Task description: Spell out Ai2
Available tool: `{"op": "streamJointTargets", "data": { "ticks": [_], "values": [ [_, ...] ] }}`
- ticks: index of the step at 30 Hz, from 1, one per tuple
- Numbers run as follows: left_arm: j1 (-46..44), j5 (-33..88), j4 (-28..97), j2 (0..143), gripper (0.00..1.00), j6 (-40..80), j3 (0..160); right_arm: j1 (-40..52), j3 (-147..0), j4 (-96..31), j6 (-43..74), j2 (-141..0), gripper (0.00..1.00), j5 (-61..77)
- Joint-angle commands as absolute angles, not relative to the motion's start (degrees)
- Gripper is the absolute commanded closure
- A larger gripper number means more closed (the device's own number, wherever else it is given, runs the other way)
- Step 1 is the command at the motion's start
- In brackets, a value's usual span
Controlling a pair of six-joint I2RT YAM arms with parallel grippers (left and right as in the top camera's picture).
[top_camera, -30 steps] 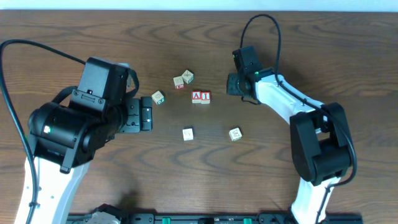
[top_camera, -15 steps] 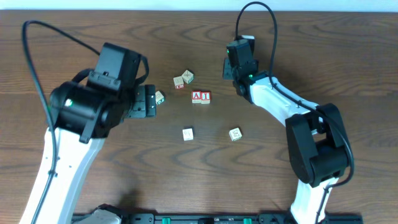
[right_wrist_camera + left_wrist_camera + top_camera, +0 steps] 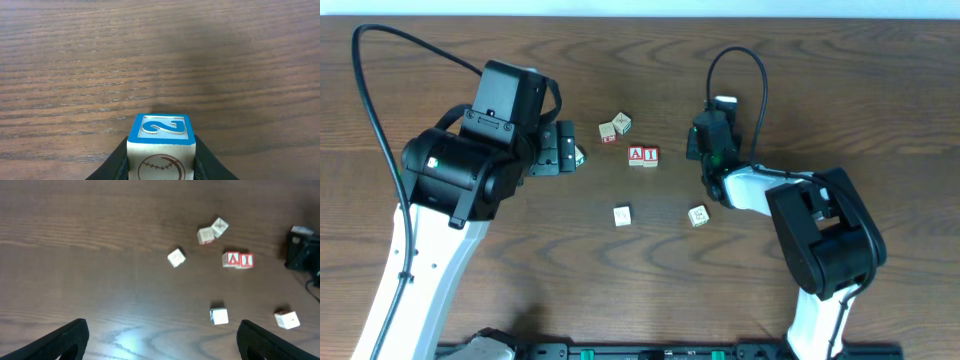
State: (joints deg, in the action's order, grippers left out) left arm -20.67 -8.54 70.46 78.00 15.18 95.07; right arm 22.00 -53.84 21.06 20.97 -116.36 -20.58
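Two red-lettered blocks, A (image 3: 637, 154) and I (image 3: 651, 155), lie side by side on the wooden table. They also show in the left wrist view, A (image 3: 231, 259) and I (image 3: 245, 260). My right gripper (image 3: 701, 143) is just right of the I block. It is shut on a blue-topped block marked 2 (image 3: 161, 145) with a baseball on its side, held above bare table. My left gripper (image 3: 563, 150) is open and empty, high over the table's left half; its fingers (image 3: 162, 342) are spread wide.
Loose pale blocks lie around: two (image 3: 608, 131) (image 3: 622, 123) behind the A, one (image 3: 579, 155) at my left gripper's tip, one (image 3: 621, 215) and another (image 3: 698, 215) nearer the front.
My right gripper has come forward and down from the back of the table to just right of the I block. My left arm has shifted slightly toward the back.
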Motion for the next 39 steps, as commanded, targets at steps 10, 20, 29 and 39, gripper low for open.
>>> {"op": "streamJointTargets", "data": {
  "ticks": [10, 20, 29, 39],
  "values": [
    [-20.64, -9.69, 69.58, 77.34, 0.05, 15.35, 94.87, 22.68, -51.55, 20.18, 24.88, -117.54, 0.42, -21.85],
    [-20.64, -11.16, 69.6, 77.34, 0.04, 15.35, 94.87, 22.79, -52.95, 21.82, 24.8, -112.42, 0.41, -23.16],
    [-20.64, -11.14, 70.08, 77.34, 0.04, 15.35, 94.87, 22.33, -61.34, 4.32, 24.64, -103.44, 0.36, -22.39],
    [-20.64, -10.87, 70.78, 77.36, 0.04, 15.42, 94.87, 21.02, -79.75, -45.89, 48.58, -99.13, 0.21, -10.98]
  ]
}}
